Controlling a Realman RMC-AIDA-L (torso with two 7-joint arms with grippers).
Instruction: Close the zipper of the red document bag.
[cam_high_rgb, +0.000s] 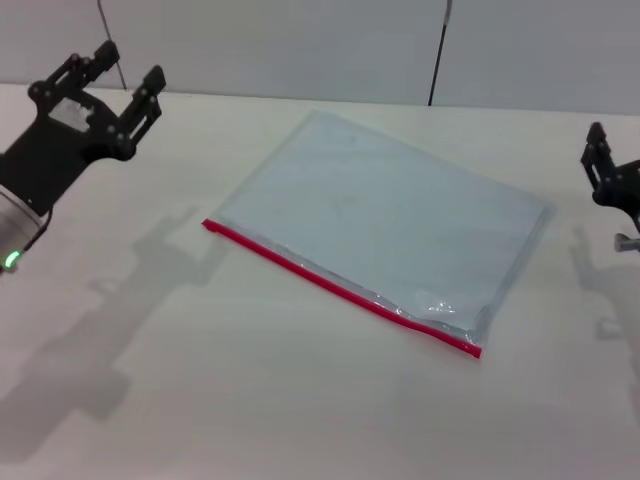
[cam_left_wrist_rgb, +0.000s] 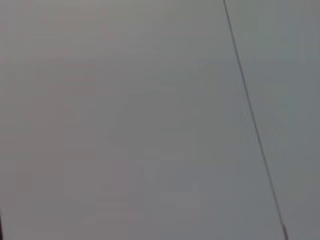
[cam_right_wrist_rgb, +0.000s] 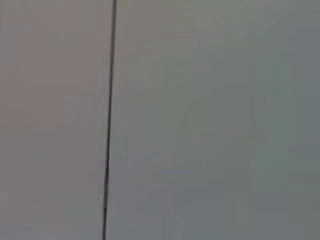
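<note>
Background: pale grey wall panels stand behind the work area, split by thin dark seams; both wrist views show only this wall and a seam line.
Tabletop: a plain, cream-white tabletop fills the head view, with soft shadows of the arms falling on its left and right parts.
Bag: the red document bag lies flat on the tabletop, near the middle and a little toward the right, turned at an angle so its corners point away from and toward the robot. Its plastic is see-through, pale blue-grey.
Zipper: the zipper is a thin red strip along the long edge of the bag nearest the robot, running from the bag's left corner down to its near right corner. I cannot tell from here whether it is done up or where its slider sits; a slightly rumpled, shiny patch shows just behind the strip near the right end.
Left pincer: the left pincer hangs raised over the far left of the tabletop, well apart from the bag, its two black fingers spread wide with nothing between them. A green light glows on the arm behind it.
Right pincer: the right pincer is at the right edge, clear of the bag and mostly cut off, its fingers apart.
</note>
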